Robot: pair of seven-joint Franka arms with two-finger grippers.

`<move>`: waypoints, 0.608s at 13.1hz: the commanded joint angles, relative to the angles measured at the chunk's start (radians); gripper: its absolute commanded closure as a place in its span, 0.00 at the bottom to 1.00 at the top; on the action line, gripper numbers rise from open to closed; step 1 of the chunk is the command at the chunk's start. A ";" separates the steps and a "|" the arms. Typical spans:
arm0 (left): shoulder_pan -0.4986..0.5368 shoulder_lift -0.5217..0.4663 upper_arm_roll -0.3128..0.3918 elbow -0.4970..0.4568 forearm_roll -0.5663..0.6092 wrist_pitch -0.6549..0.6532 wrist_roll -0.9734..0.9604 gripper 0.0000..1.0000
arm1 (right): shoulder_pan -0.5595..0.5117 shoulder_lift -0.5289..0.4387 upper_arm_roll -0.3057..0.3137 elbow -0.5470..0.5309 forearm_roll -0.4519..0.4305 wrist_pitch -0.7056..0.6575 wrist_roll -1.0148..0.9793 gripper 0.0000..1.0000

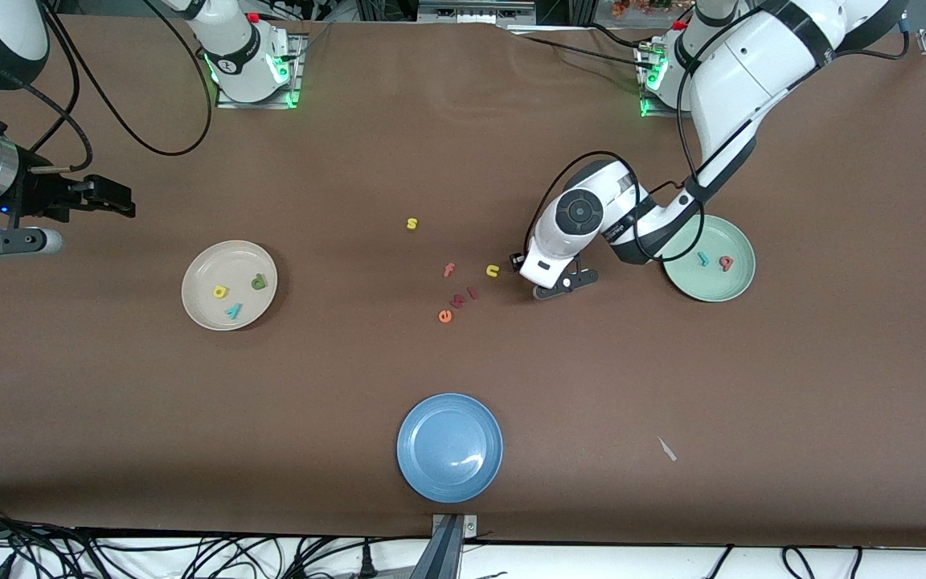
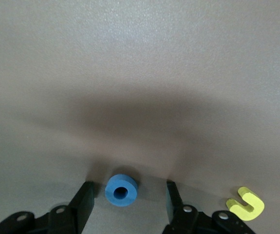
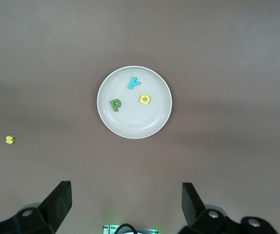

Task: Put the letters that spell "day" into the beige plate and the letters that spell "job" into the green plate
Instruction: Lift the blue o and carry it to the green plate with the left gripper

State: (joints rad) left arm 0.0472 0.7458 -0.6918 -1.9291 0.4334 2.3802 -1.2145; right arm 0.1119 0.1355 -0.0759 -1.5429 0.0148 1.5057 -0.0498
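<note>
left tool (image 2: pixel 125 202) is down on the tabletop (image 1: pixel 672 386) with its fingers spread either side of the little blue foam ring-shaped o (image 2: pixel 121 190), not pinching it, since the pale mint-green round plate (image 1: pixel 740 281) only has j and b, while the right tool (image 3: pixel 125 200) waits wide open above the cream-beige round plate (image 3: pixel 152 124) that has d, a, y.

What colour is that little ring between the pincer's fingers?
Blue; the ring shows best in the left wrist view.

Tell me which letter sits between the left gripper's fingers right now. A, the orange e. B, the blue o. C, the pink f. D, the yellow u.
B: the left wrist view shows the blue o lying on the table between the fingers of the left gripper, with the yellow u off to one side.
</note>
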 commanded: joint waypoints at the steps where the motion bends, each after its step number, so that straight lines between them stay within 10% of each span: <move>1: -0.007 0.007 0.006 0.013 0.030 -0.004 -0.027 0.65 | -0.008 -0.005 0.008 0.013 -0.003 -0.022 -0.010 0.00; 8: 0.028 -0.028 0.003 0.032 0.030 -0.051 0.006 1.00 | -0.008 -0.004 0.007 0.013 -0.003 -0.024 -0.010 0.00</move>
State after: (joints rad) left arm 0.0528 0.7408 -0.6911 -1.9164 0.4334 2.3712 -1.2159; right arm 0.1119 0.1355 -0.0751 -1.5429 0.0148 1.5031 -0.0500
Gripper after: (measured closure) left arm 0.749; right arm 0.000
